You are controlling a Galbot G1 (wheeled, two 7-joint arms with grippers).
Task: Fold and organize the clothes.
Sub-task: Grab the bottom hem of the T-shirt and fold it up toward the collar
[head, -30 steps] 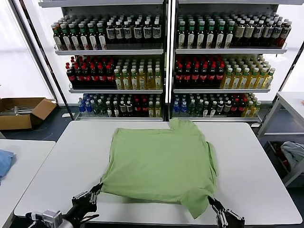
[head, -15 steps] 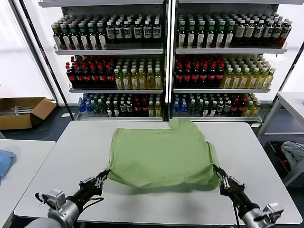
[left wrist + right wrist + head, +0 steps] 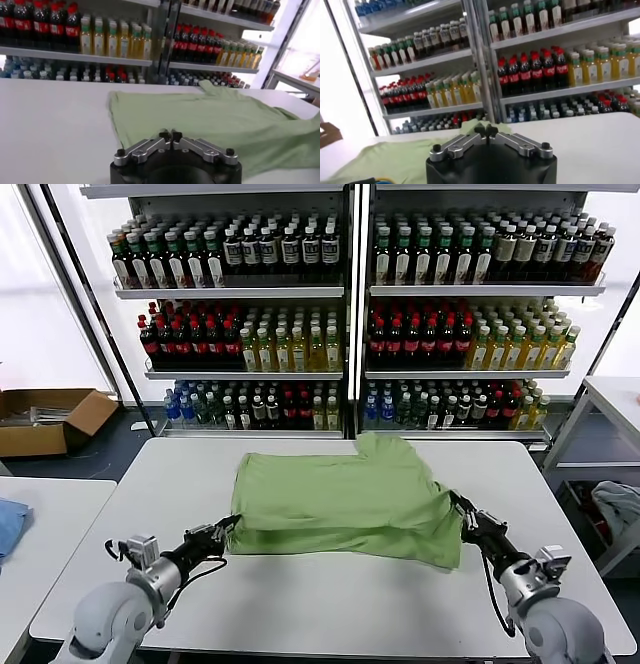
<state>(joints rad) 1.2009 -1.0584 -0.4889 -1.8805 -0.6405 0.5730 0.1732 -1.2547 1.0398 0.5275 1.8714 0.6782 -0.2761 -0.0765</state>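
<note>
At the far left of the head view a cardboard box [image 3: 45,419] sits on the floor, and below it a blue cloth [image 3: 10,524] lies on a side table at the frame's left edge. The white tabletop [image 3: 330,604] fills the lower middle of the frame, with bare surface open along its left side, along the whole near edge and along the right side. The left claw [image 3: 226,526] sits at lower left of centre, clenched on the near left corner of the light green polo shirt [image 3: 340,499]; in the left wrist view its fingertips [image 3: 170,135] meet with the fabric just past them. The shirt lies in the tabletop's middle, its near part doubled back so a folded edge runs across the front, one sleeve reaching toward the far edge. The right claw [image 3: 462,512] is clenched at the shirt's near right corner. Behind, shelves of bottles [image 3: 350,314] span the upper frame.
</note>
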